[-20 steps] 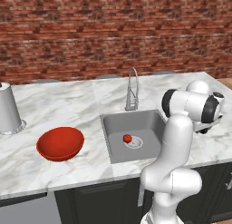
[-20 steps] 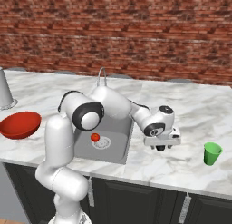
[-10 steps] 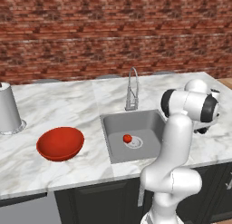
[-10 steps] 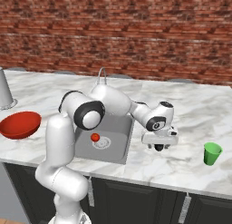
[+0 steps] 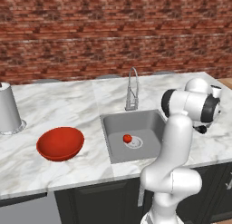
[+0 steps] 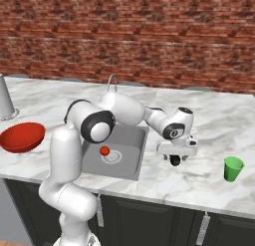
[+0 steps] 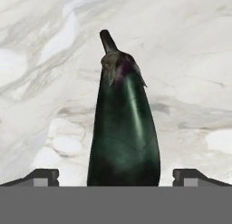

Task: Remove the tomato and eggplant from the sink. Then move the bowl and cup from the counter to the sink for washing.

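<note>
Glossy white arm [image 6: 67,155] built of thick rounded segments, with black rings and black round caps at the joints. Its hand [image 6: 177,153] is a white block with small dark fingertips [image 7: 43,177].

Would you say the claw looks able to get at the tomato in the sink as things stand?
Probably yes. The claw is open over the counter right of the sink, the eggplant lying between its fingertips. The tomato sits uncovered near the drain, with nothing above it.

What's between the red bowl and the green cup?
In the right base view, the sink holding the tomato, then the open pincer.
</note>
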You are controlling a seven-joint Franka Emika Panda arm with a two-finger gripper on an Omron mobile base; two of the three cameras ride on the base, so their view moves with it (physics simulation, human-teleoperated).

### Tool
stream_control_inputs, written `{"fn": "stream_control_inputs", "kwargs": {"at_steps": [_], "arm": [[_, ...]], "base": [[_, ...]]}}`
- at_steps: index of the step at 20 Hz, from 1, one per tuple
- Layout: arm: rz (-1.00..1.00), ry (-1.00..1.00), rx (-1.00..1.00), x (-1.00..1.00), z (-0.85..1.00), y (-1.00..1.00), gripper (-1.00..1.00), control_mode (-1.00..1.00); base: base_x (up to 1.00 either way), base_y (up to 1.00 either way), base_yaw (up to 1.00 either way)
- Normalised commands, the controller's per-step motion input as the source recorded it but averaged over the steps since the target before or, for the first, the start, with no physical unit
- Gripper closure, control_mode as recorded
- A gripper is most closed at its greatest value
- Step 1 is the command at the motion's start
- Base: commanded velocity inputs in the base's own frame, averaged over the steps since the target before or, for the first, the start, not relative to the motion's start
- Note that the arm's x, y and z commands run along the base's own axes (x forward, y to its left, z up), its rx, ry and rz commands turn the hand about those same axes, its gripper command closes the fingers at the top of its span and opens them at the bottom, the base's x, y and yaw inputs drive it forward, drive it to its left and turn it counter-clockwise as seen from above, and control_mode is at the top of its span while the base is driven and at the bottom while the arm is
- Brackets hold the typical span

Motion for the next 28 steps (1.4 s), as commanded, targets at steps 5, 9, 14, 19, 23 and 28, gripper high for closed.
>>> {"fn": "stream_control_inputs", "kwargs": {"at_steps": [5, 9, 14, 19, 23, 28], "arm": [[0.00, -0.05, 0.00, -0.12, 0.18, 0.00, -1.00, -1.00], [0.00, -0.13, 0.00, -0.19, 0.18, 0.02, -1.00, -1.00], [0.00, -0.13, 0.00, -0.15, 0.17, 0.07, -1.00, -1.00], [0.00, -0.01, 0.00, -0.14, 0.18, 0.17, -1.00, -1.00], [-0.01, 0.00, -0.01, -0.16, 0.16, 0.24, -1.00, -1.00], [-0.03, 0.00, 0.00, -0.21, 0.14, 0.23, -1.00, -1.00]], "base": [[0.00, 0.00, 0.00], [0.00, 0.00, 0.00], [0.00, 0.00, 0.00], [0.00, 0.00, 0.00], [0.00, 0.00, 0.00], [0.00, 0.00, 0.00]]}}
